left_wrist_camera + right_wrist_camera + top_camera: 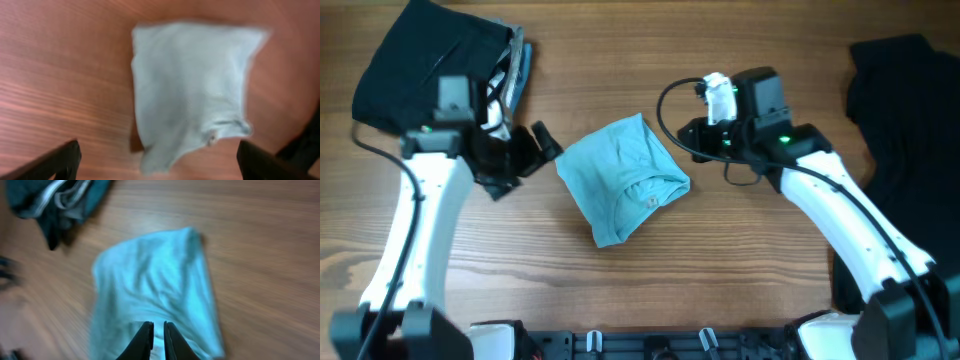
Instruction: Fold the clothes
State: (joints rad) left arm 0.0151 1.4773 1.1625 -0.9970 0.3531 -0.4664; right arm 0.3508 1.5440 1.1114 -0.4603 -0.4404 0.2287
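Light blue shirt (623, 180) lies mid-surface as a compact folded bundle, with the collar area toward its right edge and no sleeve hanging out. I judge this item about done.

Far left, back corner: a stack of dark and grey folded garments (430, 60) sits well apart from the shirt, likely the finished pile.

The left tool (525, 152) is just beside the shirt's left corner, not touching it. In the left wrist view its fingers (55, 162) are spread wide with only shirt and wood surface (650, 290) between them, so it holds nothing. It is placed to work that left edge, but I cannot tell for what.

The right tool (157, 339) is at the shirt's right side. Its fingers are together bar a thin slit, with nothing visibly pinched and the tips over the fabric's near edge. Blur hides whether they touch it. Closed tips would suit pressing or nudging rather than grasping.

Far right: a black garment (905, 120) is heaped unfolded at the surface edge, partly under the right arm, probably the next item. The bundle looks loose, so a sideways push could open the fold.
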